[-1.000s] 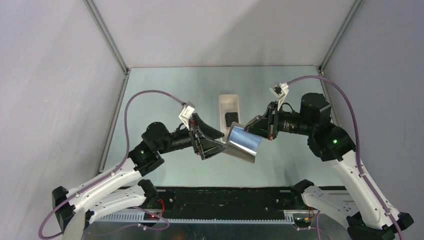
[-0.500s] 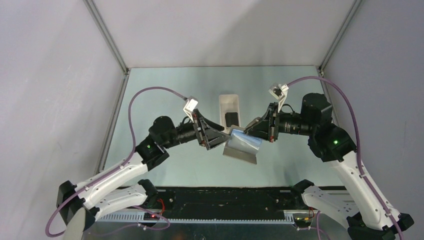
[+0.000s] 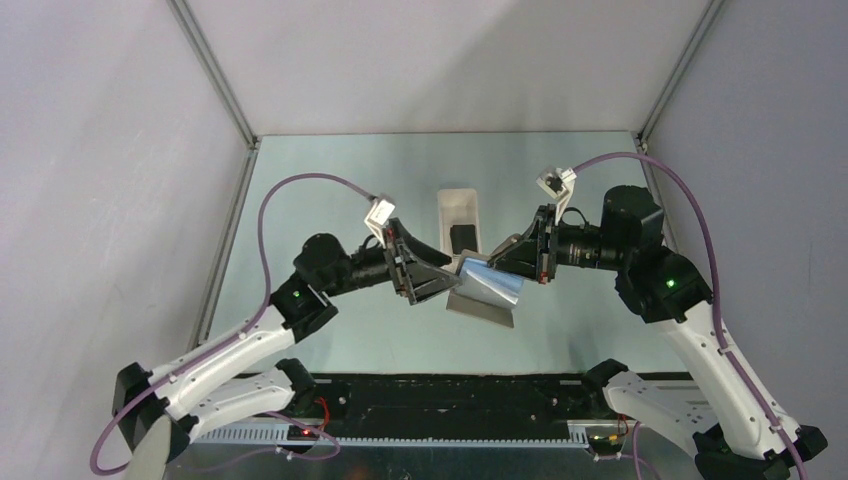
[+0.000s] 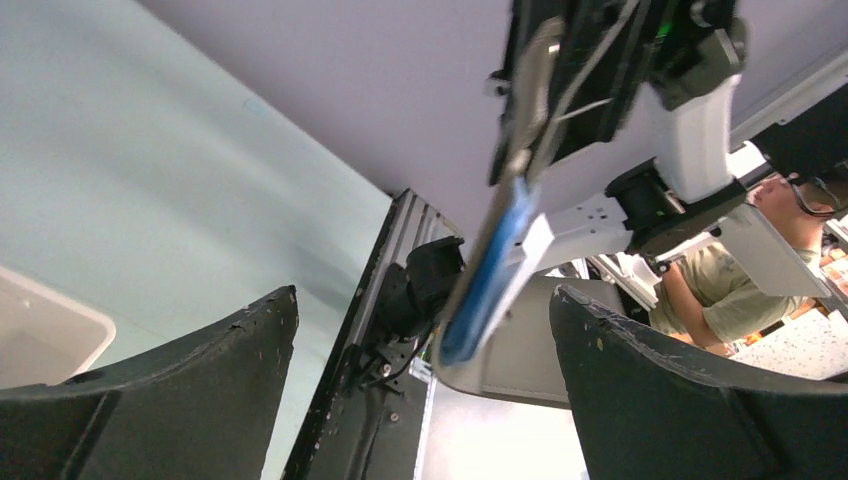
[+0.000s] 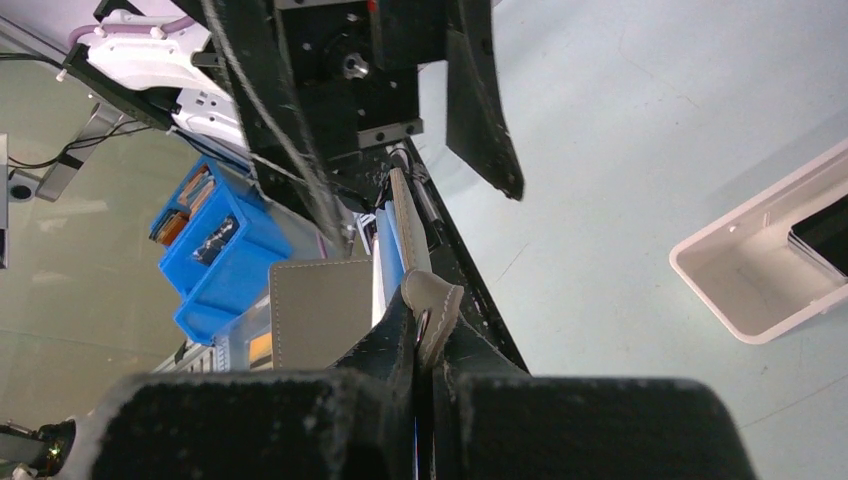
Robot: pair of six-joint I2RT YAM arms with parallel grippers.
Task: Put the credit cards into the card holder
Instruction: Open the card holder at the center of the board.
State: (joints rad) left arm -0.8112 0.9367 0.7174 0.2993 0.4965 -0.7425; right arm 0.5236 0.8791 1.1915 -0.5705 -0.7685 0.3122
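Note:
The card holder (image 3: pixel 489 287) hangs open above the table, silvery-blue inside up and a grey-brown flap drooping. My right gripper (image 3: pixel 482 264) is shut on its upper edge; in the right wrist view the fingertips (image 5: pixel 425 325) pinch the strap tab (image 5: pixel 436 300) beside the flap (image 5: pixel 320 310). My left gripper (image 3: pixel 432 276) is open at the holder's left edge. In the left wrist view the card holder (image 4: pixel 492 268) hangs edge-on between the wide left gripper (image 4: pixel 422 296) fingers, touching neither. A stack of black credit cards (image 3: pixel 463 238) lies in the white tray.
The long white tray (image 3: pixel 458 204) stands on the table just behind both grippers and shows as the tray (image 5: pixel 745 290) at the right of the right wrist view. Grey enclosure walls rise on the left, right and back.
My left arm has moved only a little, keeping its open fingers around the holder's left edge. The right gripper and the holder have barely moved.

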